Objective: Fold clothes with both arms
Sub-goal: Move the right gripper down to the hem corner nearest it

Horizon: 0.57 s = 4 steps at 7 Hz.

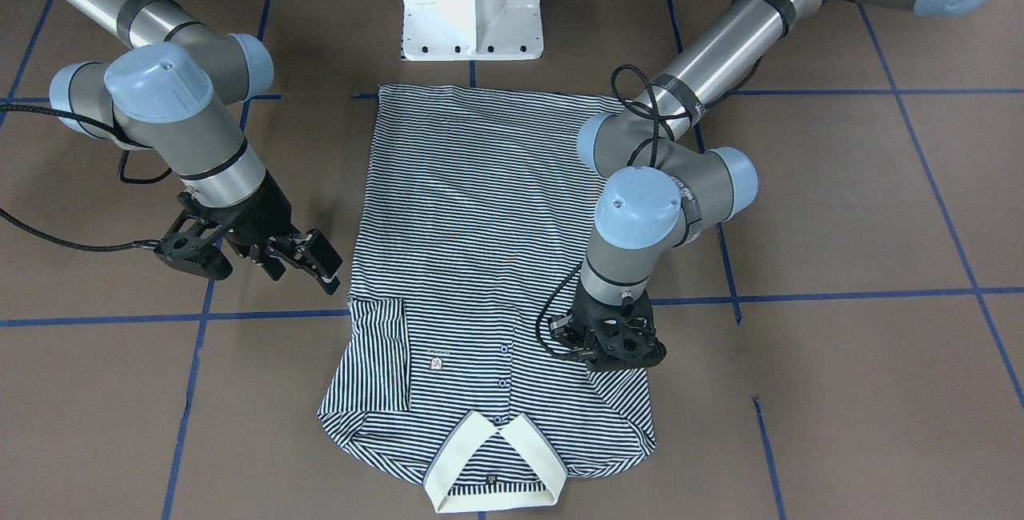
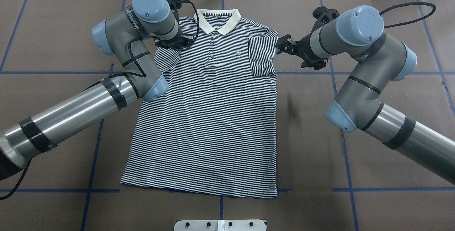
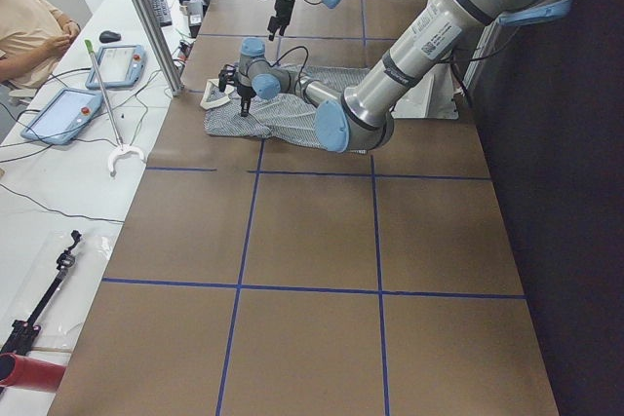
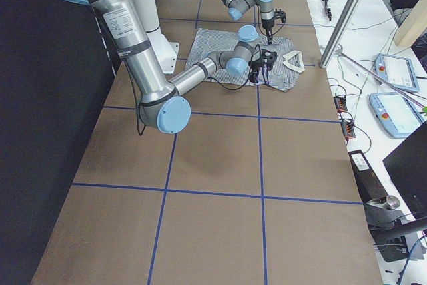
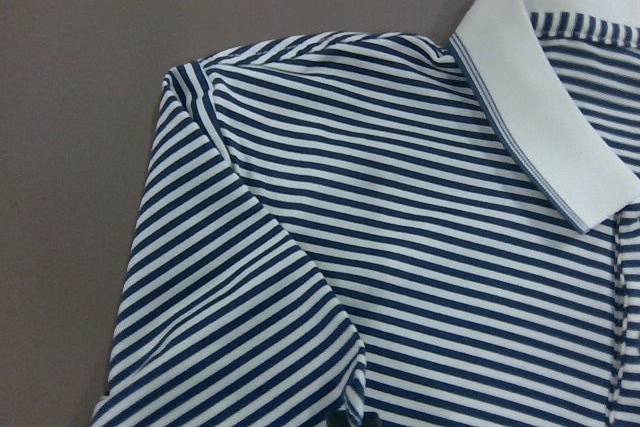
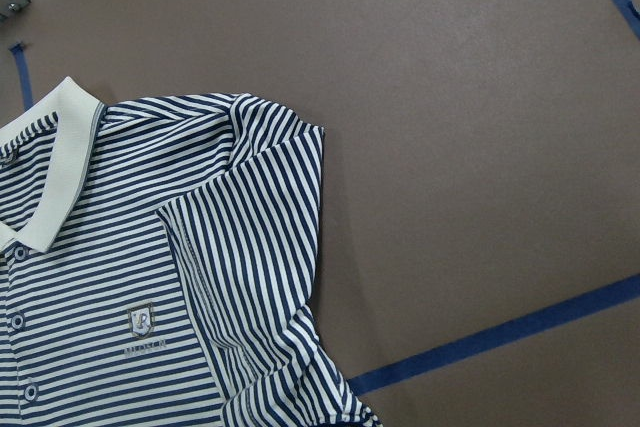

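Observation:
The striped polo shirt (image 1: 480,224) (image 2: 213,117) lies flat and front up, with its cream collar (image 2: 217,19) at the far side from the robot. The sleeve on the robot's right (image 2: 261,57) (image 6: 260,277) is folded in over the chest, next to the pale patch (image 2: 238,51). My right gripper (image 2: 280,46) (image 1: 308,264) is open and empty, just outside that shoulder. My left gripper (image 2: 177,42) (image 1: 612,352) points down onto the other shoulder. Its sleeve (image 5: 250,327) is drawn inward, and the fabric gathers at a dark fingertip at the bottom edge of the left wrist view.
The white pedestal base (image 1: 472,0) (image 2: 220,225) stands at the shirt's hem side. Blue tape lines (image 2: 348,174) cross the brown table. In the side views, a person (image 3: 29,26) and tablets (image 3: 63,109) (image 4: 393,71) are beyond the table's far edge.

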Each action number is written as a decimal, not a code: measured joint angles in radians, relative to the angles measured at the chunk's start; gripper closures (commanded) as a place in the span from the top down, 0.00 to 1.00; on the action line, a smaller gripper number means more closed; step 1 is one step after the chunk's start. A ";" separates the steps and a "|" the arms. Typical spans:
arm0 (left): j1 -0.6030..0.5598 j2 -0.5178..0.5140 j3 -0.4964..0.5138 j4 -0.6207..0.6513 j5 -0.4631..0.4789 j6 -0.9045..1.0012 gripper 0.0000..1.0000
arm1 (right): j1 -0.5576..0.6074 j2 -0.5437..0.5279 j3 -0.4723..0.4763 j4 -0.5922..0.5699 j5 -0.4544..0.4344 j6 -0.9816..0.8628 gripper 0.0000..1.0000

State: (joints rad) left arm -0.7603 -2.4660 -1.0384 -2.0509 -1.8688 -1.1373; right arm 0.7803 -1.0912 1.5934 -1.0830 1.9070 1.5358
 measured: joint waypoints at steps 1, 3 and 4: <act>0.000 0.020 -0.043 0.002 -0.001 -0.003 0.73 | -0.002 -0.001 0.008 0.000 0.001 0.002 1.00; 0.001 0.144 -0.260 0.011 -0.012 -0.006 0.73 | -0.049 -0.005 0.086 -0.061 -0.003 0.085 1.00; 0.002 0.217 -0.376 0.013 -0.030 -0.014 0.74 | -0.130 -0.014 0.196 -0.184 -0.049 0.153 1.00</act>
State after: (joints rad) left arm -0.7586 -2.2486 -1.4146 -2.0376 -1.8991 -1.1516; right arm 0.6498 -1.1049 1.7890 -1.2665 1.8575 1.6891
